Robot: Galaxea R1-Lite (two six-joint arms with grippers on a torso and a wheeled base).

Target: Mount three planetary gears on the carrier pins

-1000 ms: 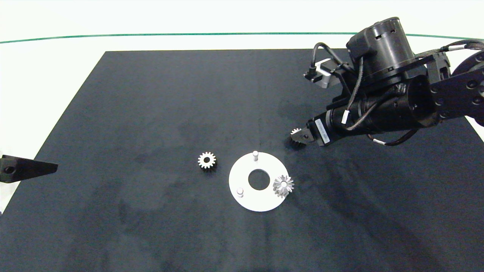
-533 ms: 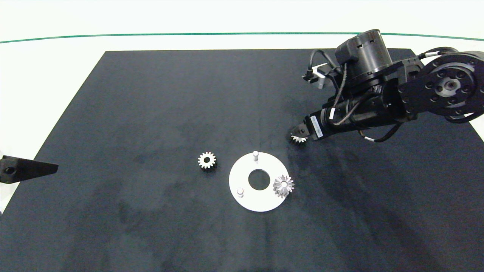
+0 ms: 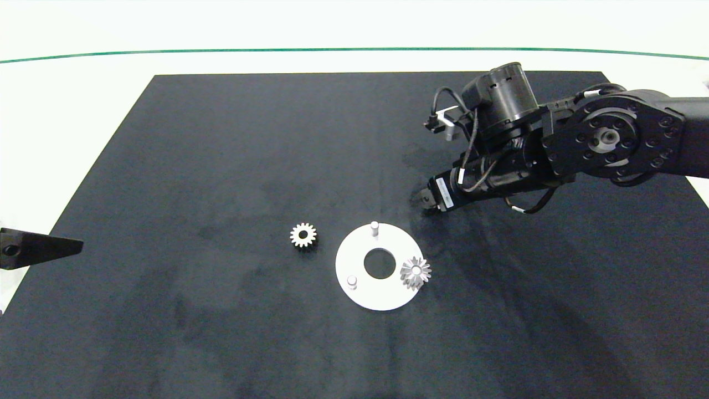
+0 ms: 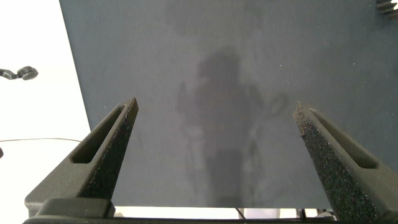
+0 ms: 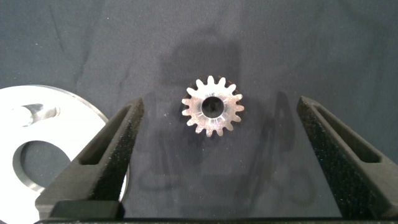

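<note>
A white disc (image 3: 382,296) lies mid-mat with two bare carrier pins (image 3: 374,227) (image 3: 351,281). One planetary gear (image 3: 415,271) sits on the disc's right side. A second gear (image 3: 303,235) lies loose on the mat left of the disc. A third gear (image 5: 212,107) lies flat on the mat between the wide-apart fingers of my right gripper (image 5: 221,106), untouched. In the head view that gripper (image 3: 424,198) hangs just beyond the disc's far right edge and hides this gear. The disc's rim (image 5: 62,134) shows beside one finger. My left gripper (image 4: 216,111) is open over bare mat.
The black mat (image 3: 221,138) covers the white table, with its far edge near a green line (image 3: 221,51). My left arm's tip (image 3: 33,247) rests at the mat's left edge. The right arm's bulky wrist (image 3: 604,136) looms over the mat's far right.
The right arm has swung lower and toward the disc. Its gripper now covers the third gear, which showed at its tip before. The gears, the disc and the left arm have stayed put.
</note>
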